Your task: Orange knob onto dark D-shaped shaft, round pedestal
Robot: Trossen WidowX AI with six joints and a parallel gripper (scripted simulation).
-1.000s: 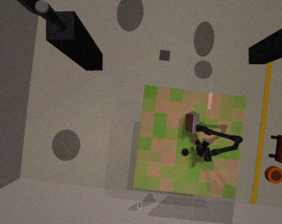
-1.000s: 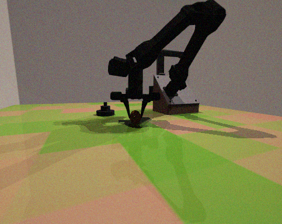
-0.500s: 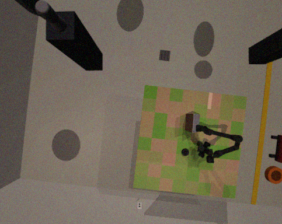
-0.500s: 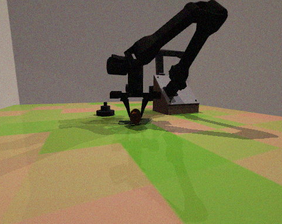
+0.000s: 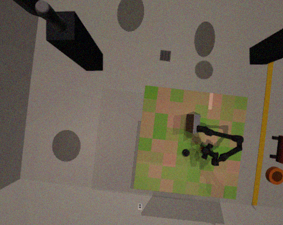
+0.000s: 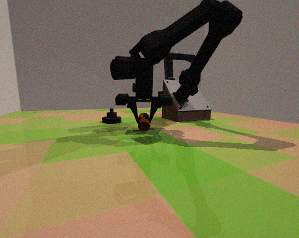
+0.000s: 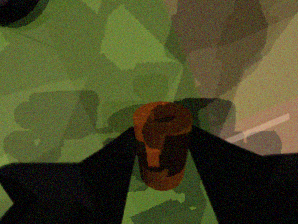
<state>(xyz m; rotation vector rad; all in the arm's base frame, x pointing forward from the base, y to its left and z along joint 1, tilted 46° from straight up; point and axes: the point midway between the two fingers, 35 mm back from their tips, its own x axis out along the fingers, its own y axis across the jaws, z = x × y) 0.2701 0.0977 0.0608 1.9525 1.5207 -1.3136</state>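
The orange knob (image 6: 143, 122) (image 7: 162, 145) is between the fingertips of my gripper (image 6: 144, 121) (image 7: 161, 130), which is shut on it. In the exterior view the knob looks slightly tilted, with its lower end close above the mat. A dark flat patch shows under it; whether it is a shadow or a thing, I cannot tell. The round dark pedestal (image 5: 185, 152) (image 6: 111, 119) (image 7: 17, 11) stands apart, left of the gripper, with its shaft (image 6: 111, 110) upright and bare. In the wrist view only its edge shows at the top left. The shaft's flat side is not visible.
A wedge-shaped box (image 5: 190, 123) (image 6: 189, 116) with a grey sloping top stands beside the arm's base, behind and right of the gripper in the exterior view. The patchwork mat (image 5: 150, 92) (image 6: 93, 180) lies under everything. A pale strip (image 5: 210, 101) lies towards the mat's far edge.
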